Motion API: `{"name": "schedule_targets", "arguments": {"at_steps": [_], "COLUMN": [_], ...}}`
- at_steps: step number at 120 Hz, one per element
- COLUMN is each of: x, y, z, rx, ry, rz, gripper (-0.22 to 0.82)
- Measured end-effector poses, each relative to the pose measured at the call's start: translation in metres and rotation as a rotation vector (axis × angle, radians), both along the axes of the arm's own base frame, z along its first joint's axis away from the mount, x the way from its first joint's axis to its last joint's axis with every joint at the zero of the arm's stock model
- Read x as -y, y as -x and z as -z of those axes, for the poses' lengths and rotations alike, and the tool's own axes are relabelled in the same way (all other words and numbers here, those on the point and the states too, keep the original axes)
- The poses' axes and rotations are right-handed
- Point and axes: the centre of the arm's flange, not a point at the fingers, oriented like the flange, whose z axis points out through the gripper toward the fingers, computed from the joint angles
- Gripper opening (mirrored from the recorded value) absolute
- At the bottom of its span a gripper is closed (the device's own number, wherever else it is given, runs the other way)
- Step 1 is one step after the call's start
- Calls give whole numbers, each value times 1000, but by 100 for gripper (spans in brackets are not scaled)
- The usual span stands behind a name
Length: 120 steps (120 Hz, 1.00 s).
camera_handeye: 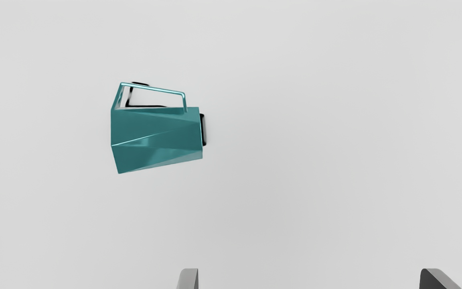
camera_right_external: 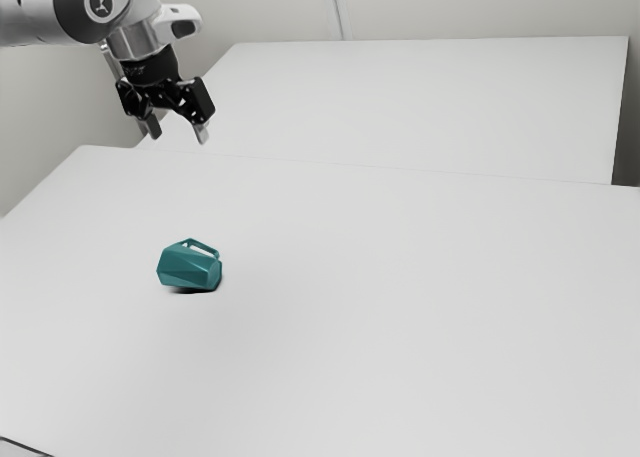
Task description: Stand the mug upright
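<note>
In the exterior view my gripper (camera_right_external: pixel 178 135) hangs high above the table, above and behind the mug. A teal faceted mug (camera_right_external: pixel 188 267) lies on its side on the white tabletop, its handle raised at the top. In the wrist view my gripper (camera_handeye: pixel 309 277) stands open, its two fingertips wide apart with nothing between them. There the mug (camera_handeye: pixel 157 138) lies ahead of the fingertips, apart from them, its handle along one side. The inside of the mug is hidden.
The white table (camera_right_external: pixel 400 307) spreads around the mug. Behind it stands another white surface (camera_right_external: pixel 420 107), with pale walls beyond. A dark-edged corner of something shows at the exterior view's lower left.
</note>
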Motion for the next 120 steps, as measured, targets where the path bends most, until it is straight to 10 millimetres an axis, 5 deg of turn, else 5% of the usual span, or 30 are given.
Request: {"name": "schedule_targets", "arguments": {"at_steps": [39,65,120], "x": [-19,-78,-176], "y": [11,29,67], "z": [-18,-17,27], "rx": [32,42,225], "ry": [6,70,342], "rz": [-19,-86,-105], "gripper": [60,60,60]}}
